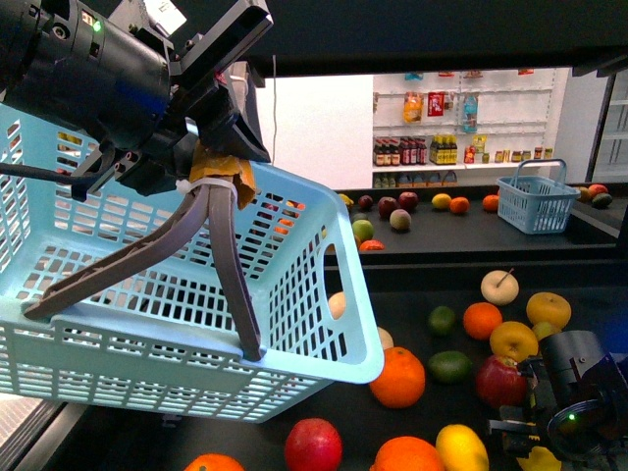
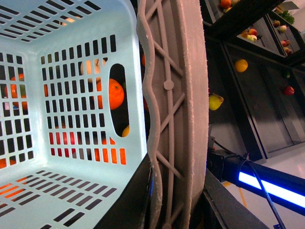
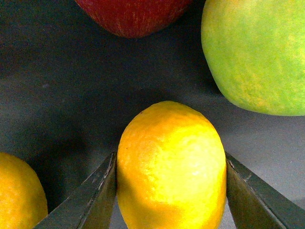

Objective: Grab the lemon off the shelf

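Yellow and a bit bumpy, the lemon (image 3: 171, 167) sits on the dark flat top of the shelf (image 3: 52, 86). The right gripper (image 3: 171, 195) has it in the middle. One of its dark fingers (image 3: 93, 200) is pressed on each side of the lemon, and no gap shows between them and the peel. The fingers are only as far apart as the lemon is wide. The lemon seems to be resting on the shelf.

Close by, past the lemon, is a red apple (image 3: 133, 16). Next to that is a big green and yellow apple (image 3: 257, 52). Another yellow fruit (image 3: 19, 195) lies just beside one finger.

From the front, the black right arm (image 1: 579, 392) is low down among lots of fruit on the shelf. It hides the lemon, so the lemon cannot be picked out for sure from there.

The left gripper (image 1: 218, 162) is up high. It is closed tight on the grey handle (image 1: 235, 285) of a big light blue basket (image 1: 147, 324). The basket hangs tilted over the shelf, and nothing can be seen inside it. A round orange (image 1: 397, 378) sits just beside the basket's low corner.

Farther back, a small blue basket (image 1: 537, 203) stands on the shelf near more fruit.
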Tool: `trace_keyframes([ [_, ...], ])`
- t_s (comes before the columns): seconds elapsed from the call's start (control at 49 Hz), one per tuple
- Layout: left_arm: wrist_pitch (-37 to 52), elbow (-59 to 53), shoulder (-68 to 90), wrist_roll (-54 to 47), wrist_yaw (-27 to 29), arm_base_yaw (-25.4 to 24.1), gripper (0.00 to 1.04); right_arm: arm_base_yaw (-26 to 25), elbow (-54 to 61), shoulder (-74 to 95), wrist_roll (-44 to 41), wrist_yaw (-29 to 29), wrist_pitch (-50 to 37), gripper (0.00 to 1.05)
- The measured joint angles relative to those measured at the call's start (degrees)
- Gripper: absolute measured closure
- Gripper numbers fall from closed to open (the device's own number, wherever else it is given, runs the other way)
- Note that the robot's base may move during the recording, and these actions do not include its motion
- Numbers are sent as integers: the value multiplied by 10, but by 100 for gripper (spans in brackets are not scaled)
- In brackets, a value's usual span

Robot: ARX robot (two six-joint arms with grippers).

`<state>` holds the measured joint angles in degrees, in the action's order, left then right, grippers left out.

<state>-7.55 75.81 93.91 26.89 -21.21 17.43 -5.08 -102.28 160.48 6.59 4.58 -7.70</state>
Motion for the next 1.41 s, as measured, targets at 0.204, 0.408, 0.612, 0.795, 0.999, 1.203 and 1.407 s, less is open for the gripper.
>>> trace_keyframes([
  [0.204,0,0,0,0,0,0,87,0,2,0,0,2,0,50],
  [0.408,0,0,0,0,0,0,87,0,55,-39,5,3,-10,50],
  [0.612,0,0,0,0,0,0,87,-5,185,-214,9,-23,-57,50],
  [0.795,0,0,0,0,0,0,87,3,234,-365,15,-68,-58,50],
  [0.999,0,0,0,0,0,0,87,60,214,-496,43,-121,-11,50],
  [1.203,0,0,0,0,0,0,87,139,144,-550,66,-153,34,50],
  [1.407,0,0,0,0,0,0,87,226,134,-552,80,-162,52,50],
])
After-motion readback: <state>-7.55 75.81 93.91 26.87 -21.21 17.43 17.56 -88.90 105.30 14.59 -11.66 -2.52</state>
